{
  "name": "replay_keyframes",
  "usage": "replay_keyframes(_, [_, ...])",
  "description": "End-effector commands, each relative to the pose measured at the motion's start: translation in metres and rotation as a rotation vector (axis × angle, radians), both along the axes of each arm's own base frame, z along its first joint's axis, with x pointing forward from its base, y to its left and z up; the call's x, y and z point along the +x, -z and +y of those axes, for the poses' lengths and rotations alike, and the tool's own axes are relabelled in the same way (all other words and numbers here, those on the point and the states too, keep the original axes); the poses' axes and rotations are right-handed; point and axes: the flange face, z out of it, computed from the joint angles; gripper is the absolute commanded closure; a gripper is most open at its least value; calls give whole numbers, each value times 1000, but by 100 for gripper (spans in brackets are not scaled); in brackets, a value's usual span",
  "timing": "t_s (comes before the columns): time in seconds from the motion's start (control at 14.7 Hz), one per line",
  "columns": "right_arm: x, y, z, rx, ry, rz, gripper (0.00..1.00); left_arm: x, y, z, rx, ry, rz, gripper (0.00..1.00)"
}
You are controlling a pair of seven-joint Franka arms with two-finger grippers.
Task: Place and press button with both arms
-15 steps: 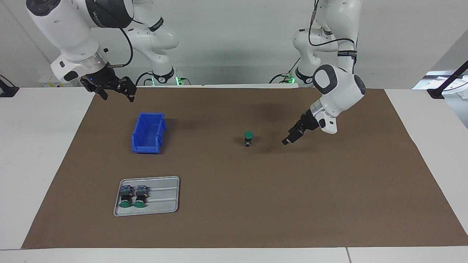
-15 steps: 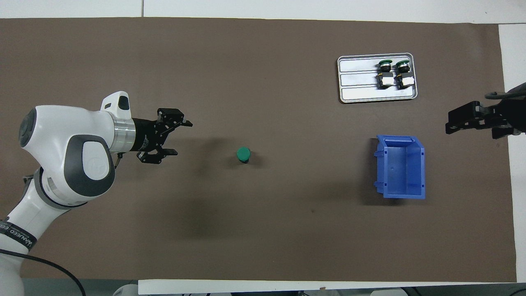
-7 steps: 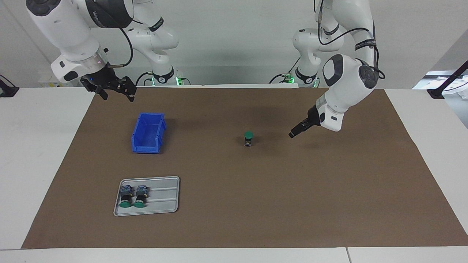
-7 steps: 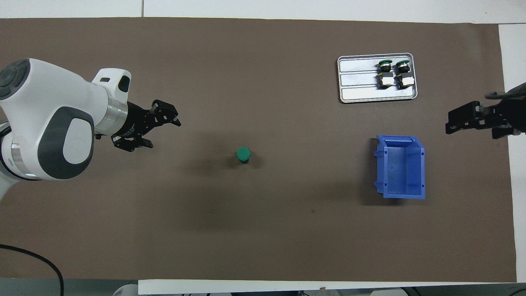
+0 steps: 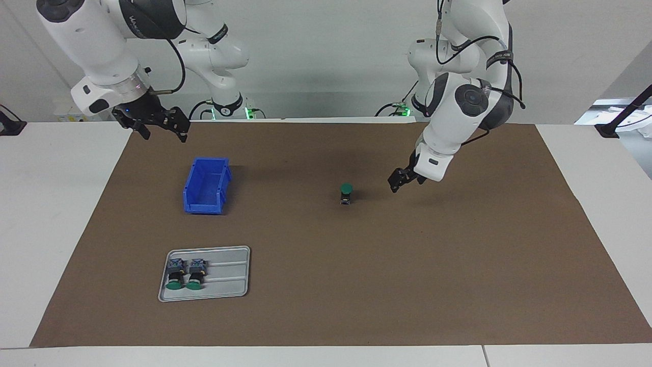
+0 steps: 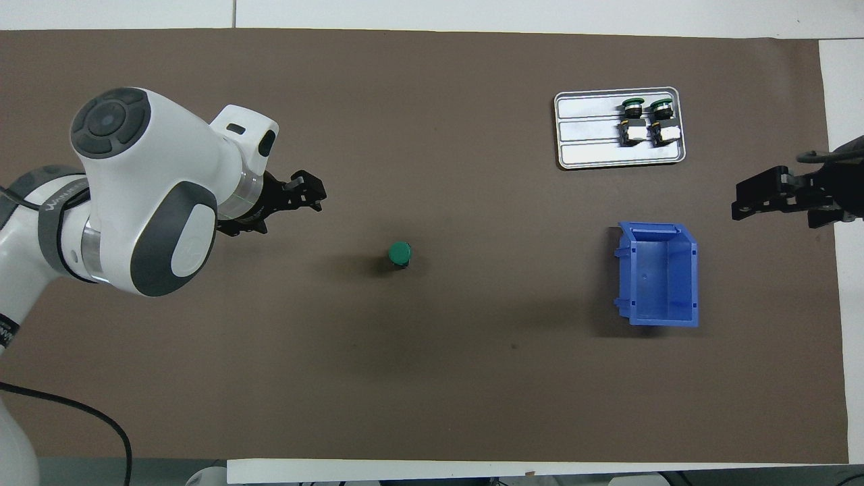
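Grippers, left (image 5: 396,184) and right (image 5: 159,126), both hang spread and empty above the mat.

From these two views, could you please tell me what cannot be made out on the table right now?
- Right pincer: overhead view, cut off at the picture's edge with its arm.
- Left pincer: overhead view, partly covered by its own wrist housing.
- Standing button: overhead view, its green cap hides the body and terminal block.
- Two buttons on the tray: both views, too small for terminal detail.
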Motion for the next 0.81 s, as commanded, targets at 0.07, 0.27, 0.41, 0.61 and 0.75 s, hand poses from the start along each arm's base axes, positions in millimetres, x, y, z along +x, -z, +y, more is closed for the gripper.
replay_keyframes(0.07, [-8, -1, -1, 8, -18, 3, 2, -2, -3, -16, 18, -18, 11, 27])
replay_keyframes(0.27, [-8, -1, -1, 8, -18, 3, 2, -1, -7, -36, 5, -3, 9, 59])
replay_keyframes(0.41, [-8, -1, -1, 8, -18, 3, 2, -3, -6, -57, 6, 8, 24, 75])
replay_keyframes(0.61, [-8, -1, -1, 8, -18, 3, 2, -16, 4, -89, 18, 12, 28, 82])
replay_keyframes(0.75, [-8, -1, -1, 8, -18, 3, 2, -19, 12, -102, 14, 13, 22, 87])
